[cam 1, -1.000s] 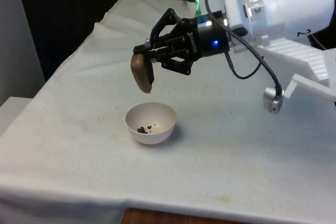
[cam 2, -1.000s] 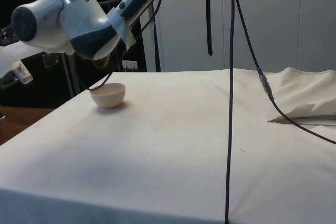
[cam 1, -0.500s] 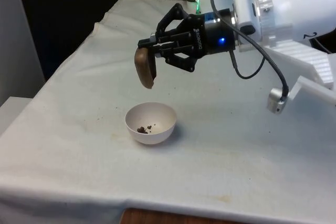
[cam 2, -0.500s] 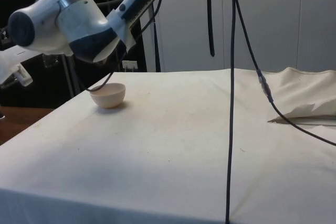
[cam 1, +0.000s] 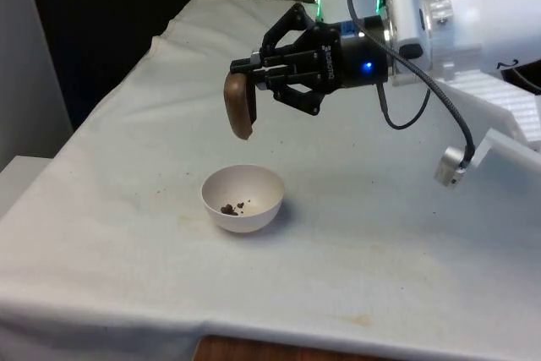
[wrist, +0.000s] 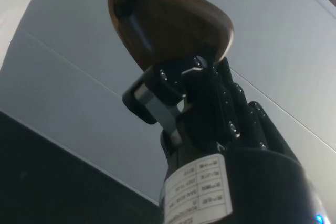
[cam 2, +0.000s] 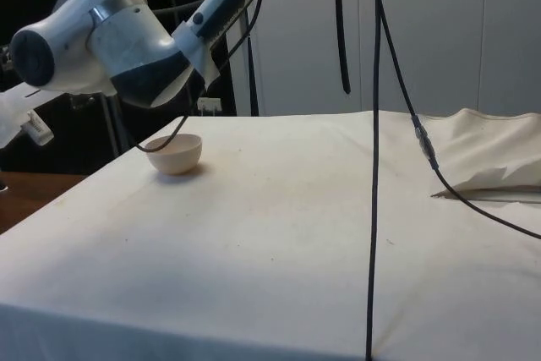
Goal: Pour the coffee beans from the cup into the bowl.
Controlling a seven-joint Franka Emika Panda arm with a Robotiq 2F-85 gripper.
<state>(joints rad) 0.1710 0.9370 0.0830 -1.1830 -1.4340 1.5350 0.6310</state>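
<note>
**Brown cup held sideways above the white bowl**

Brown and smooth, the small rounded wooden cup (cam 1: 239, 106) sits clamped at the tip of the black two-finger gripper (cam 1: 251, 89), which is clenched on its rim. In the front view the gripper reaches out roughly level from the white robot arm (cam 1: 469, 14) towards the front view's left, and the cup hangs from its fingertips, tipped on its side so that its rounded body points downward. The wrist view shows the same grasp from close by: the cup (wrist: 169, 24) lies across the end of the gripper (wrist: 176, 85), with one metal-faced finger (wrist: 152, 103) pressed against the cup's wall.

Below the cup, well apart from it, a round white bowl (cam 1: 243, 199) stands on the white tablecloth (cam 1: 380, 234). The cup is in the air above the bowl, a little towards the far side of it as the front view shows. A small heap of dark coffee beans (cam 1: 231, 207) lies on the bowl's floor. Whether any beans are in the cup cannot be told.

From the side view the bowl (cam 2: 175, 153) stands near the table's far corner, with the arm's bulky white joint (cam 2: 93, 35) above and in front of it. A black cable (cam 2: 374, 158) hangs down across that view.
</note>
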